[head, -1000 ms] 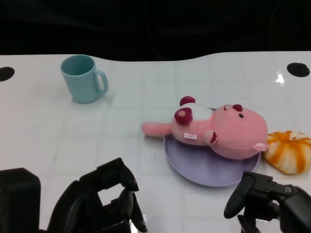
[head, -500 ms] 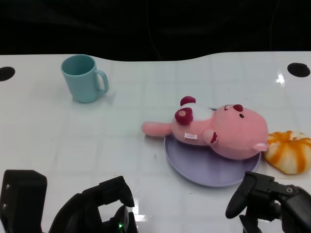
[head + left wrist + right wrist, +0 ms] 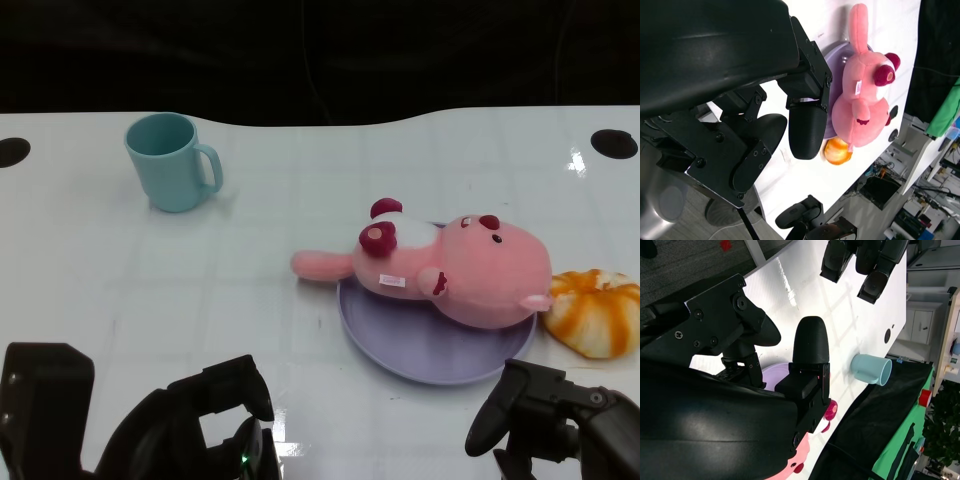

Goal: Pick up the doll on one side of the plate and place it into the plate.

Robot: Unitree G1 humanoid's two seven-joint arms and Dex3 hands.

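Observation:
A pink plush doll [image 3: 455, 266] lies on its side across the purple plate [image 3: 430, 345], its tail sticking out over the plate's left rim onto the table. The left wrist view shows the doll [image 3: 862, 95] and plate [image 3: 832, 55] too. My left hand [image 3: 205, 435] hovers at the front left, fingers closed and empty, well short of the plate. My right hand [image 3: 555, 425] sits at the front right, just in front of the plate, fingers apart and holding nothing. The right wrist view shows the right hand's fingers [image 3: 810, 347] spread.
A teal mug [image 3: 172, 162] stands at the back left. An orange-and-white bun-shaped toy [image 3: 597, 310] lies just right of the plate. Black round marks [image 3: 612, 143] sit near the table's far corners. The far table edge meets a dark backdrop.
My left hand has drawn back toward the front edge and sunk lower in the picture. The right hand has barely moved. Doll, plate and mug stay put.

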